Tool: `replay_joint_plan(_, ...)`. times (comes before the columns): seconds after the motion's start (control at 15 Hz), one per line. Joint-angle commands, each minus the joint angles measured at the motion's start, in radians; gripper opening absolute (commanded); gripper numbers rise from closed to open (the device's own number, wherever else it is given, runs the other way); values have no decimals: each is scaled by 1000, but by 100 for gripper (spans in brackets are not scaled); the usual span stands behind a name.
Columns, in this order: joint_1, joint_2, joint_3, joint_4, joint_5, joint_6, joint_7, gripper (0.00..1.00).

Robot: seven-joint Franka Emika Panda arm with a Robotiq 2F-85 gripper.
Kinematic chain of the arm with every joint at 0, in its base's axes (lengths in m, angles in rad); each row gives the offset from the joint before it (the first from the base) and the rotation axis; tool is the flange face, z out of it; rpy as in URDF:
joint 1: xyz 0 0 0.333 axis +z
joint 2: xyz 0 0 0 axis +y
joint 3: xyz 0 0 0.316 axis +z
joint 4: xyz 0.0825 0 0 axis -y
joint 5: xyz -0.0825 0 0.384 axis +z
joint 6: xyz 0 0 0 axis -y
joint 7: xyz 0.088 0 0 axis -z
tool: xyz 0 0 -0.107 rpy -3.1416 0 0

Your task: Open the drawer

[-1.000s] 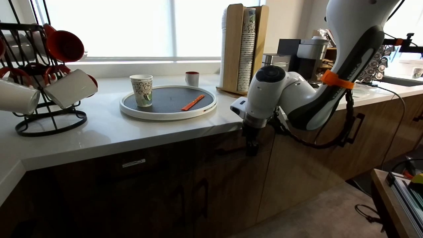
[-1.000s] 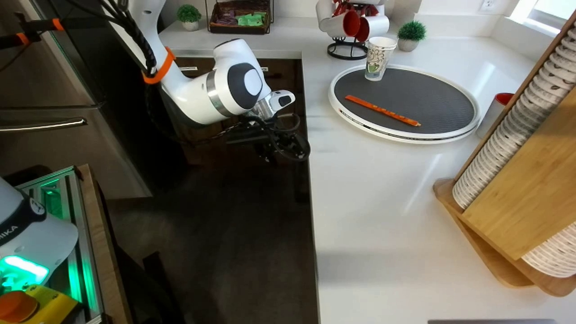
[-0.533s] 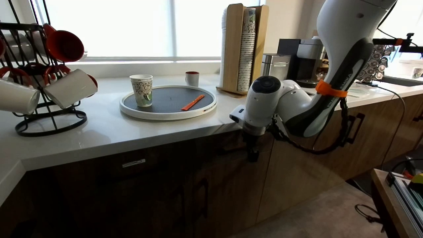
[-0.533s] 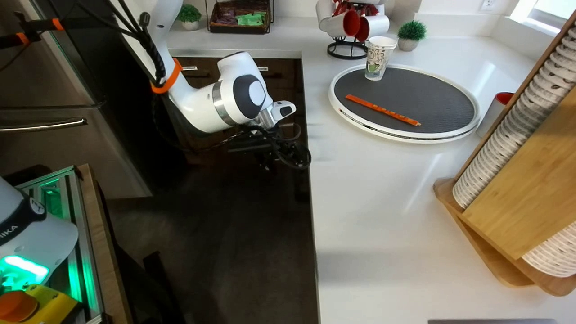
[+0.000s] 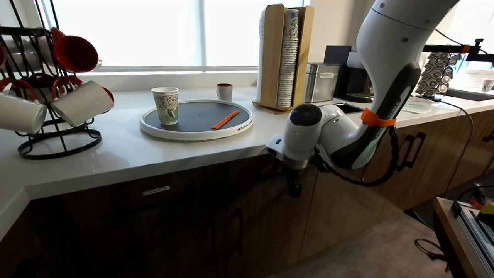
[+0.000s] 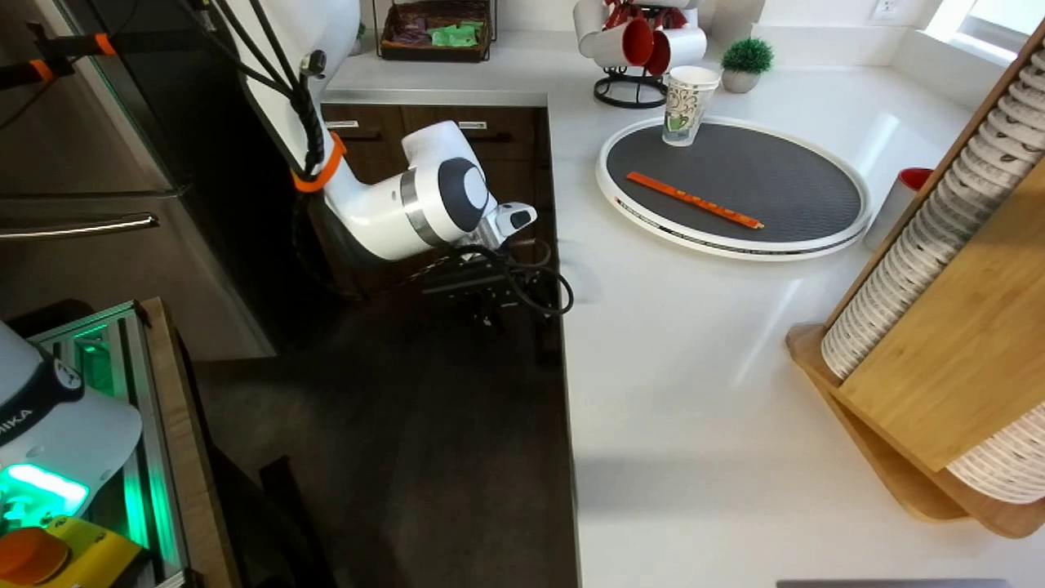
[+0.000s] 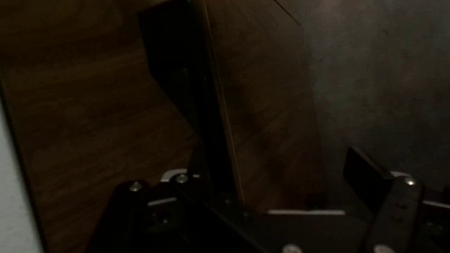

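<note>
The drawer point(image 7: 88, 109) has a dark brown wood-grain front and fills the left of the wrist view. A black bar handle point(image 7: 207, 105) stands off it. In an exterior view the drawer point(image 5: 245, 173) lies under the counter edge, in deep shadow, and looks shut. My gripper point(image 7: 274, 168) is open, one finger close beside the handle's lower end, the other well to the right over the floor. I cannot tell whether the near finger touches the handle. The gripper also shows in both exterior views, low in front of the cabinet point(image 5: 294, 190) and beside the counter point(image 6: 490, 314).
The white counter edge point(image 5: 154, 170) runs just above the drawer. A round tray point(image 5: 193, 135) with a paper cup point(image 5: 166, 106) and a wooden cup dispenser point(image 5: 272, 58) stand on it. Cabinet doors with dark handles point(image 5: 234, 231) lie below. A cart point(image 6: 184, 457) stands opposite.
My arm has moved down along the cabinet front, and the gripper sits lower. In an exterior view the forearm has also shifted left. The drawer shows no visible change.
</note>
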Motion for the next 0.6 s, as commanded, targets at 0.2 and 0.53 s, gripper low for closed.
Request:
replay_joint_plan(0.2, 1, 3, 38, -32, 13, 10, -27, 100)
replay_joint_plan(0.53, -9, -24, 126, -98, 55, -15, -124, 100)
